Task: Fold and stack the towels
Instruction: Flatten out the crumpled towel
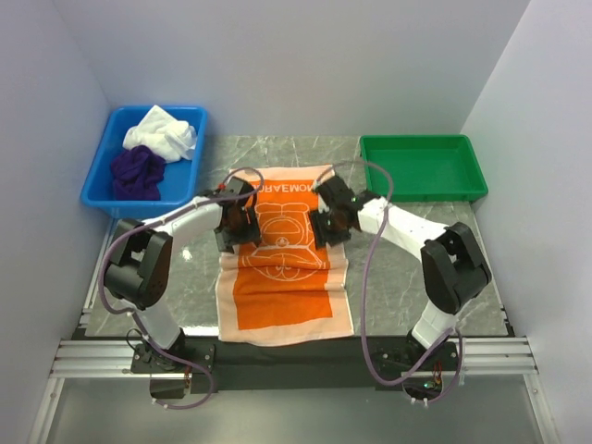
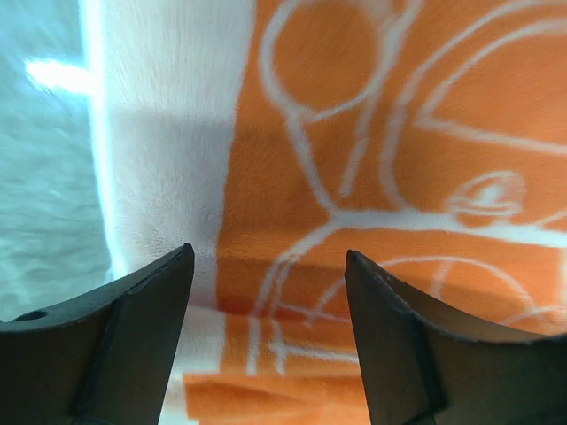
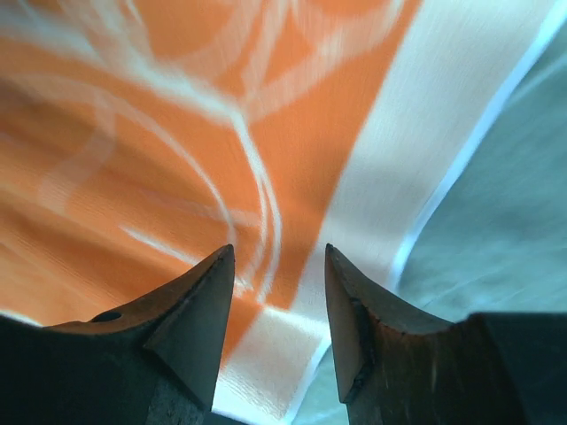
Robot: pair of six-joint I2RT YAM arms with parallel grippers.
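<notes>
The orange towel [image 1: 282, 296] with white Doraemon print lies spread lengthwise on the table's middle. My left gripper [image 1: 231, 227] is open, low over the towel's white left border at mid-length. My right gripper [image 1: 328, 222] is open, low over its right border at the same level. In the left wrist view the open gripper [image 2: 266, 252] is above the towel [image 2: 372, 177], with a crease across the cloth below it. In the right wrist view the open gripper [image 3: 279, 248] is above the towel's [image 3: 133, 159] white border. The white towel [image 1: 162, 134] and the purple towel [image 1: 137, 174] lie crumpled in the blue bin.
The blue bin [image 1: 92, 194] stands at the back left. A green tray [image 1: 421, 166] stands at the back right with nothing in it. Grey marble table [image 1: 407, 277] shows on both sides of the towel. White walls close in the left, back and right.
</notes>
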